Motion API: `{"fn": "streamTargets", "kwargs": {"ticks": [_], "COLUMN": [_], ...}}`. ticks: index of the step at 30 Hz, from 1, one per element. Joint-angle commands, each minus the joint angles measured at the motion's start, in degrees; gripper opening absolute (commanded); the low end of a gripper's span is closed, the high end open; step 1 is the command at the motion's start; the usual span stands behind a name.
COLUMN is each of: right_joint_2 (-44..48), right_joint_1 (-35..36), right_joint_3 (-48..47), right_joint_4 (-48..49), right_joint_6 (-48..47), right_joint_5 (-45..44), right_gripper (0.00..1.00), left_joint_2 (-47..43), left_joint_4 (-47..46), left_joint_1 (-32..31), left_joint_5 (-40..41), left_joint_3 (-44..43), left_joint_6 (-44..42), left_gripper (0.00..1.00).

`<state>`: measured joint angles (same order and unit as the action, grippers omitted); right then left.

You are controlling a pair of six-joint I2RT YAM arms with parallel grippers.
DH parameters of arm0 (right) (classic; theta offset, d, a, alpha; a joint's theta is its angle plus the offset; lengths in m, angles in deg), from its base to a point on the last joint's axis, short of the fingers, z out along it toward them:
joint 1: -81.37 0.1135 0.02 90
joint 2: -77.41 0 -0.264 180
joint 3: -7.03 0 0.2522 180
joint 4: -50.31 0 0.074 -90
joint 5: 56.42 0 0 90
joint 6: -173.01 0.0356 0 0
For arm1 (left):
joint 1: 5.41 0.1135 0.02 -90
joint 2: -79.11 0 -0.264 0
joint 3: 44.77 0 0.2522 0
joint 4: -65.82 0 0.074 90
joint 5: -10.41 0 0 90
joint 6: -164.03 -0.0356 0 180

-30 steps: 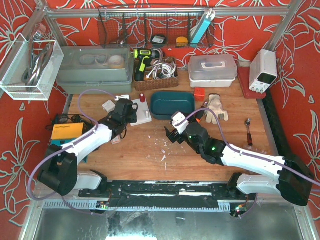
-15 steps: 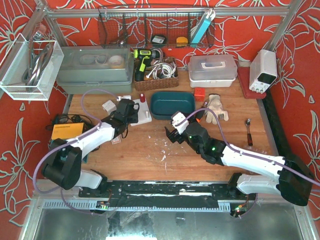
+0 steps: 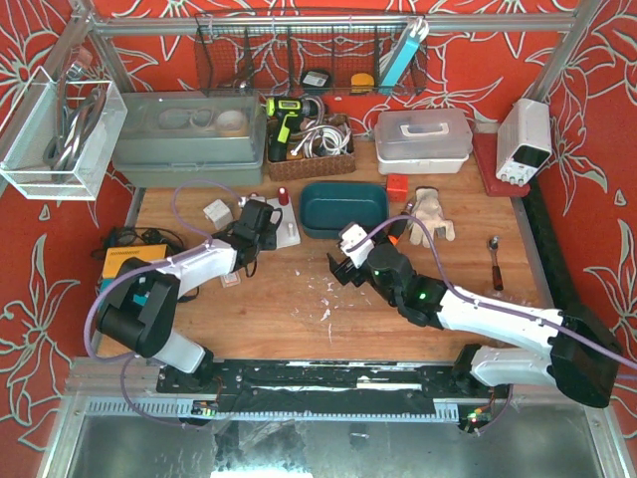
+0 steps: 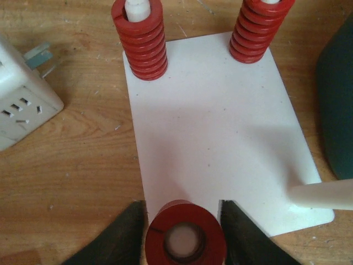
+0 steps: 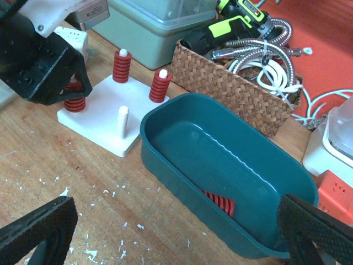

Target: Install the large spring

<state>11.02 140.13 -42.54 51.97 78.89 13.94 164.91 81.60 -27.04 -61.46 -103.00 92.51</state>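
Wooden desk (image 3: 289, 309), pretty scuffed, with white flecks scattered near the middle. The walls (image 3: 587, 189) are red with a white flower print, and there's an aluminium frame around the whole setup. A wire basket (image 3: 299, 60) hangs off the back rail. Below it, along the back of the desk, sit a grey lidded box (image 3: 189, 134) and a wicker basket (image 5: 231, 83) with a drill and metal hose in it. A power supply (image 3: 525, 139) is off to the right, and a glove (image 3: 431, 214) and a spoon (image 3: 494, 261) lie loose on the wood.

The large spring (image 4: 186, 243) stands upright on the near corner of the white base plate (image 4: 215, 138), something white showing through its bore. The left jaws are pinched in on it from both sides. Two more red springs (image 4: 139, 38) (image 4: 259, 30) stand on pegs at the far corners, and the fourth peg (image 4: 322, 194) is bare.

The right jaws are spread wide with nothing in them, hanging over the desk in front of the teal bin (image 5: 182, 182). The bin sits just beside the plate with another red spring (image 5: 220, 203) lying inside.
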Motion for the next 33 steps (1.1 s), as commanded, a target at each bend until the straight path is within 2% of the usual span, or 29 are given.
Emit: {"fn": "streamTargets", "kwargs": {"ticks": [1, 8, 13, 18, 24, 29, 33], "right_joint_2": [-1.11, -2.09, -2.31, -3.11, -4.53, -8.19, -14.16], "right_joint_1": [-0.23, -0.36, -1.19, -2.71, -7.44, -16.16, -19.62], "right_joint_3": [-0.57, -0.69, -1.2, -3.39, -7.22, -12.61, -19.47], "right_joint_4": [0.69, 0.73, 0.23, -2.67, -8.16, -12.48, -17.51], "right_joint_6": [-0.13, -1.13, -0.81, 1.07, 5.02, 6.81, 2.15], "right_joint_5": [-1.27, -2.97, -3.47, -4.44, -2.99, 10.5, 16.49], "right_gripper": [0.99, 0.99, 0.99, 0.99, 0.99, 0.97, 0.92], "left_joint_2": [-0.47, -5.85, -13.88, -23.15, -32.59, -36.23, -37.35], "left_joint_4": [-0.19, 2.5, 2.72, -0.5, -11.59, -17.92, -22.36], "left_joint_1": [0.36, 0.36, 0.36, 0.28, -0.09, -2.3, -4.91], "left_joint_5": [1.69, 0.31, -5.69, -13.38, -24.93, -26.07, -25.92], "left_joint_3": [-0.86, -1.45, 0.14, 4.43, 13.3, 19.64, 24.02], "left_joint_6": [0.58, 2.03, 4.06, 5.04, 8.35, 7.04, 4.89], "left_gripper": [0.48, 0.71, 0.99, 1.0, 1.0, 1.0, 1.0]}}
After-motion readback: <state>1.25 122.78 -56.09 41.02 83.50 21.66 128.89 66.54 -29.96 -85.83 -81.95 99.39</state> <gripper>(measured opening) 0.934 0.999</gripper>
